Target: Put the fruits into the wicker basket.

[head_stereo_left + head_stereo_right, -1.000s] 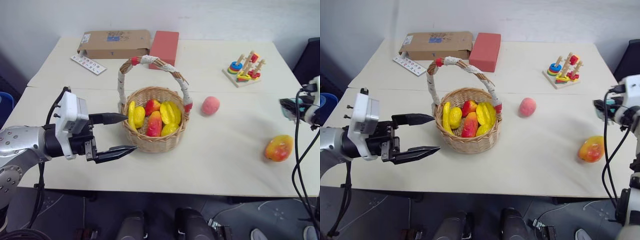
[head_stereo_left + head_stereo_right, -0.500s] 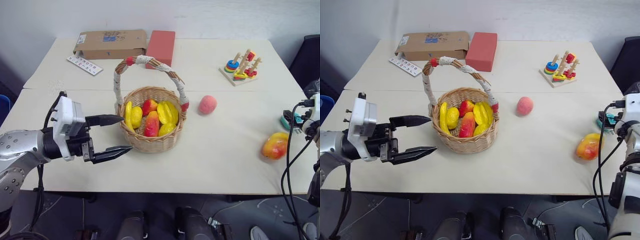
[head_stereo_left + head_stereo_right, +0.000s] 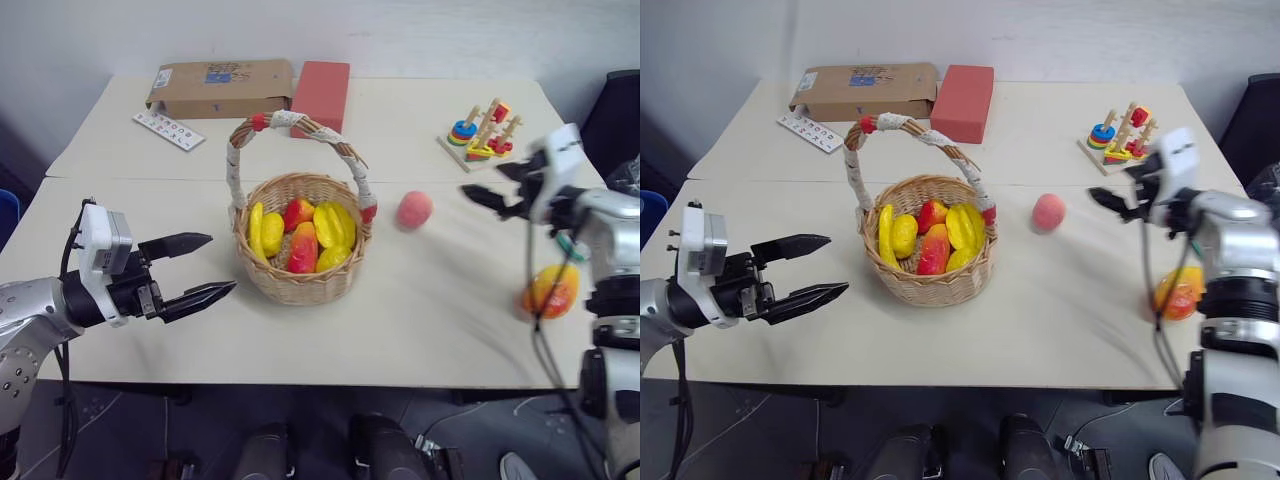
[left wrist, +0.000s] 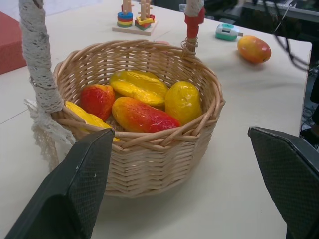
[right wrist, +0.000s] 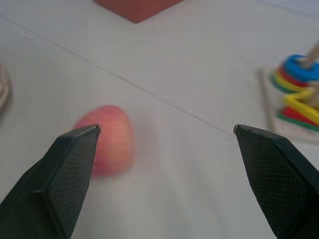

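Right gripper point(image 3: 490, 187) spread wide and empty, right of wicker basket point(image 3: 300, 290), near pink peach point(image 3: 414, 210). Left gripper point(image 3: 205, 268) wide too, just left of basket. Mango point(image 3: 553, 292) far right of basket.

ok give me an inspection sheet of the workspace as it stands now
surface: pale table, seam running across it behind the basket.
job's things: wicker basket upright, holding several yellow and red fruits; pink peach and mango on the table, outside it.
clutter: cardboard box, red block, printed card, ring-stacking toy; teal-and-white gadget near the mango.
grippers: left claw open, empty, beside the basket; right claw open, empty, pointing toward the peach.
cables: black cables hang along the right arm.
surroundings: white wall behind the table.
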`<state>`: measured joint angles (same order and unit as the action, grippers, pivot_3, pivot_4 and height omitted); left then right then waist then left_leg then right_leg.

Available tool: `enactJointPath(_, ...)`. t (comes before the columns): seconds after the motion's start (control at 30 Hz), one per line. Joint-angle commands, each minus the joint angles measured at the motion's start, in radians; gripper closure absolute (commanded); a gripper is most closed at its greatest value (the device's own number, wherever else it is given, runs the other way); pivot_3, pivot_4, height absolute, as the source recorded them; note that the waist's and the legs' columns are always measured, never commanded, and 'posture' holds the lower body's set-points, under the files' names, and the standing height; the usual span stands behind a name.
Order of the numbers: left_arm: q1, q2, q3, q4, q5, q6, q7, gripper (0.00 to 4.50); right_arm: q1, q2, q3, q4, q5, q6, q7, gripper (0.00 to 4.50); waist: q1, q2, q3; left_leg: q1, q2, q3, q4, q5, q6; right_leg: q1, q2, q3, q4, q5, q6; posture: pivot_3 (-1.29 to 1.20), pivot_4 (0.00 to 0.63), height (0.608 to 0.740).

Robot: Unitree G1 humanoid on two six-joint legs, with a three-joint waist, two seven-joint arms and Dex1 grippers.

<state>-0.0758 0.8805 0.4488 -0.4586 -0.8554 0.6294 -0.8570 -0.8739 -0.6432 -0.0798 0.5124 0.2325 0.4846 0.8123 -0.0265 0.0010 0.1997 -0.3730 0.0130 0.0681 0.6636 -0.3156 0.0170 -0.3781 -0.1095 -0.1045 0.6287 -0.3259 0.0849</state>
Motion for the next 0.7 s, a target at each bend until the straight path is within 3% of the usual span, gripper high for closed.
enactJointPath(0.03, -0.021, -0.001, 0.008, -0.016, -0.003, -0.012, 0.008, 0.00, -0.071, 0.056, 0.032, 0.006, -0.049, -0.008, -0.088, 0.03, 0.001, 0.000, 0.000, -0.001, -0.001, -0.001, 0.000, 0.000, 0.000, -0.001, 0.000, 0.000, 0.000, 0.000, 0.000, 0.00, 0.150, 0.740)
enactJointPath(0.2, -0.027, -0.007, 0.000, -0.028, 0.009, -0.021, 0.017, 0.00, -0.181, 0.139, 0.076, 0.215, -0.121, -0.068, -0.174, 0.03, 0.001, 0.000, 0.000, -0.004, -0.003, -0.002, 0.000, 0.000, 0.001, -0.002, -0.001, -0.001, 0.000, 0.000, 0.000, 0.00, 0.150, 0.740)
enactJointPath(0.37, -0.011, -0.014, 0.014, -0.043, 0.017, -0.036, 0.025, 0.00, -0.214, 0.148, 0.124, 0.313, -0.151, -0.014, -0.089, 0.03, -0.002, 0.000, 0.000, -0.004, -0.003, -0.002, 0.000, 0.000, 0.001, -0.002, -0.001, -0.002, 0.000, 0.000, 0.000, 0.00, 0.150, 0.740)
enactJointPath(0.6, 0.006, -0.025, 0.013, -0.049, 0.026, -0.057, 0.033, 0.00, -0.187, 0.116, 0.089, 0.270, -0.104, -0.014, 0.037, 1.95, -0.002, 0.000, 0.000, -0.004, -0.003, -0.001, 0.000, 0.000, 0.001, -0.002, -0.001, -0.002, 0.001, 0.000, 0.000, 0.00, 0.150, 0.740)
enactJointPath(0.7, 0.019, -0.028, 0.018, -0.057, 0.023, -0.057, 0.035, 0.00, -0.106, 0.054, 0.053, 0.090, -0.029, -0.002, 0.173, 2.09, 0.000, 0.000, 0.000, -0.004, -0.002, -0.002, 0.000, 0.000, 0.001, -0.002, -0.001, -0.002, 0.000, 0.000, 0.000, 0.00, 0.150, 0.740)
